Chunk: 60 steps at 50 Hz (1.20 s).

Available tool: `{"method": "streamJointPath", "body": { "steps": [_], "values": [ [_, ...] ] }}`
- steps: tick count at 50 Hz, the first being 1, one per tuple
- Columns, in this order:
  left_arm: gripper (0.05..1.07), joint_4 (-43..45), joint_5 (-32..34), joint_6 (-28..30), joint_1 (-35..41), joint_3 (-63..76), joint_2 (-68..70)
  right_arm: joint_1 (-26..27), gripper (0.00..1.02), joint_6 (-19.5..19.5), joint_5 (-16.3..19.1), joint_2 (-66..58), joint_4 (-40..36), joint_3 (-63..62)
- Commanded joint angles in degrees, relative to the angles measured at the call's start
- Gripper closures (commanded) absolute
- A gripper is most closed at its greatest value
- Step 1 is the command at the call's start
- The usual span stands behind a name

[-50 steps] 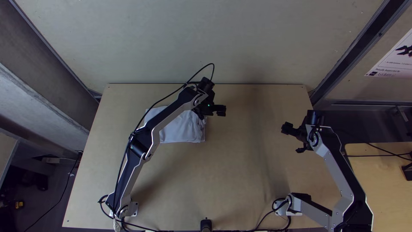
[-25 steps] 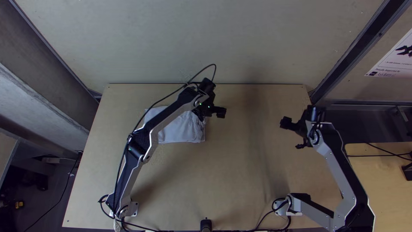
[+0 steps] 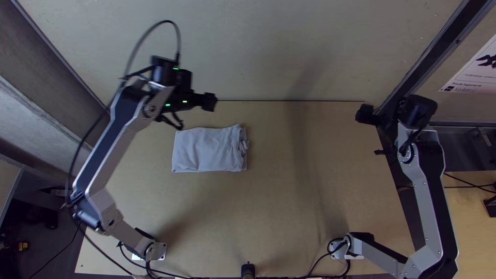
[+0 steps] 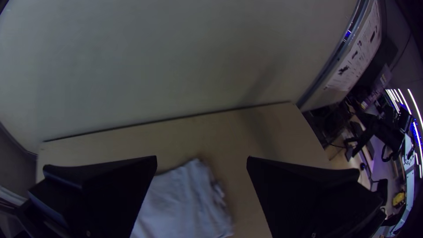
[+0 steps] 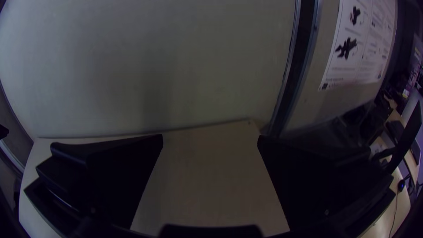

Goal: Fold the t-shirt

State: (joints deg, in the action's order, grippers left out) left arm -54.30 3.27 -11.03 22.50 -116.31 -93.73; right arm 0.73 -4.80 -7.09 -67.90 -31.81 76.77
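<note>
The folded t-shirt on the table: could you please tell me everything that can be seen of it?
The pale grey-white cloth t-shirt lies folded into a compact, roughly rectangular bundle on the light wooden table, left of the middle and toward the far edge. Soft wrinkles run over its top; the left side looks fairly neat, while the right side is bunched, with a small crumpled bit sticking out. It looks like soft fabric. It rests flat, and neither gripper holds it.

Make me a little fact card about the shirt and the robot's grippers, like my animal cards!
shirt: light-coloured, lying on the table
shape: folded into a rough rectangle
messy part: rumpled along its right edge in the top view
left gripper: open, raised near the shirt, holding nothing
right gripper: open, away from the shirt, holding nothing
</note>
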Motion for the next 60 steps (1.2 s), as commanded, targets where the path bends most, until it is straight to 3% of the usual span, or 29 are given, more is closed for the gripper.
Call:
{"method": "streamJointPath", "body": {
  "steps": [1, 12, 25, 39, 50, 60],
  "values": [
    [0.09, -0.10, -0.98, 4.61, -4.13, 4.43, 6.63, -0.91, 0.04, 3.04, -0.29, 2.51, 2.81, 3.30],
    [0.09, 5.35, -0.98, 10.50, -15.29, 12.60, 19.82, -3.81, 0.04, 9.46, -0.29, 8.40, 10.72, 3.74],
    [0.09, 17.21, -1.07, 15.33, -24.44, 27.81, 36.34, -5.04, 0.04, 12.80, -0.38, 16.83, 14.23, 1.71],
    [0.10, 30.40, -1.33, 19.73, -30.41, 52.68, 54.80, -7.32, 0.04, 18.42, -0.29, 35.82, 22.41, -16.92],
    [0.10, 39.89, -1.25, 20.78, -34.19, 71.14, 69.04, -8.82, 0.03, 19.12, -0.29, 50.14, 22.14, -29.31],
    [0.10, 42.09, -1.16, 20.61, -34.10, 83.44, 82.31, -8.82, 0.04, 18.51, -0.29, 60.25, 20.91, -37.75]
  ]
}}
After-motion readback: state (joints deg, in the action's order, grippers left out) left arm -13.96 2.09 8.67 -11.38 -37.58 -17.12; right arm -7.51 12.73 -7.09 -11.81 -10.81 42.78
